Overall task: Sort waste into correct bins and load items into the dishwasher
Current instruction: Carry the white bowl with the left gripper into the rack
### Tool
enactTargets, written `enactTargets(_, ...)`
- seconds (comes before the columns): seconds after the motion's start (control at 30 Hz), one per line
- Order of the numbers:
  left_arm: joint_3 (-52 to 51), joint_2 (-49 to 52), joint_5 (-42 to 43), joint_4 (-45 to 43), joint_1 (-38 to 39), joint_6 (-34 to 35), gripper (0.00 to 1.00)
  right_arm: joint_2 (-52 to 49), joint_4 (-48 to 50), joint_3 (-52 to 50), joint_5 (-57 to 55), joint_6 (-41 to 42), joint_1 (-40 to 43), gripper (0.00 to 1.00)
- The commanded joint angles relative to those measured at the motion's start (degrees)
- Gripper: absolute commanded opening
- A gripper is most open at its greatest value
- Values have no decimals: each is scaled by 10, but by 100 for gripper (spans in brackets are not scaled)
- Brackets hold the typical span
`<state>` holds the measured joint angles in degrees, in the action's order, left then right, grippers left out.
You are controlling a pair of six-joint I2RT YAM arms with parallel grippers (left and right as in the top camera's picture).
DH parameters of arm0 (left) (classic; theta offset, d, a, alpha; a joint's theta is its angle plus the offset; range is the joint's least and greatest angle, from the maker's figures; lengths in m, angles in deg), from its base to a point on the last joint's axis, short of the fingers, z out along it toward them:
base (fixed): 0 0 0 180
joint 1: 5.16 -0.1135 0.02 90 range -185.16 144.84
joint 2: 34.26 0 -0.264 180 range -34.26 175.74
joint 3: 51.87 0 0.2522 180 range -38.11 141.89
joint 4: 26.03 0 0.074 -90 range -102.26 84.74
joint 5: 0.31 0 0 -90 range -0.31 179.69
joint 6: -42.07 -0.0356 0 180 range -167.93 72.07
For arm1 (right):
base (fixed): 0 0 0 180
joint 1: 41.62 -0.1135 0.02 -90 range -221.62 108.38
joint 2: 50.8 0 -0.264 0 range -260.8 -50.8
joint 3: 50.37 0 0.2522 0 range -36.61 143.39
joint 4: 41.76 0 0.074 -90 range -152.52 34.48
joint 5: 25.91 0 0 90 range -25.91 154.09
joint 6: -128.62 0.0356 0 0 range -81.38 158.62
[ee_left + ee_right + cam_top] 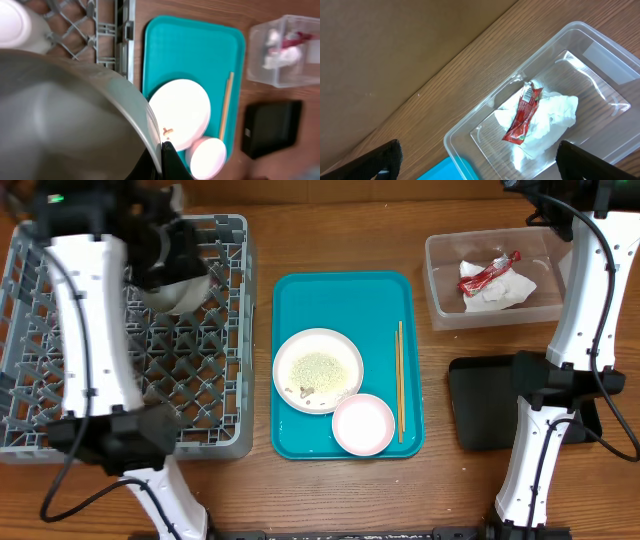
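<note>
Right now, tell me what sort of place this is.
Probably a dish-clearing station on a table: grey dish rack, teal tray with a dirty plate, clear tub of trash.

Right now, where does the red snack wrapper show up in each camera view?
Overhead: the red snack wrapper is at the upper right, lying on the white napkin inside the clear tub.
Left wrist: a blurred red streak at the upper right, inside the tub.
Right wrist: near the centre, on the napkin in the tub.
Shared landmark: the clear tub.
</note>
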<state>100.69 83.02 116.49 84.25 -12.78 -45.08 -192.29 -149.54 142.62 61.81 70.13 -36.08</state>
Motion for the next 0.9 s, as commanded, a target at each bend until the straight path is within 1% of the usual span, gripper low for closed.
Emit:
enactTargets(0.0, -57, -3, 167, -2, -46, -118, 4, 12, 3, 7, 0, 3, 2, 100)
enactTargets(0.17, -138, -3, 272, -31, -115, -181, 4, 12, 3, 7, 0, 3, 2, 100)
enactTargets(0.27, -191, -3, 346, -46, -155, -235, 4, 12, 3, 7, 0, 2, 2, 100)
enactTargets(0.33, -223, -3, 380, -60, -177, -263, 4, 12, 3, 7, 0, 3, 2, 100)
enactTargets(0.5, -319, -3, 456, -147, -233, -271, 4, 12, 3, 7, 0, 2, 2, 100)
enactTargets(0.63, -394, -3, 517, -190, -264, -273, 4, 12, 3, 7, 0, 3, 2, 100)
enactTargets(0.73, -428, -3, 554, -199, -273, -300, 4, 12, 3, 7, 0, 3, 2, 100)
enactTargets(0.87, -442, -3, 562, -198, -271, -311, 4, 12, 3, 7, 0, 3, 2, 100)
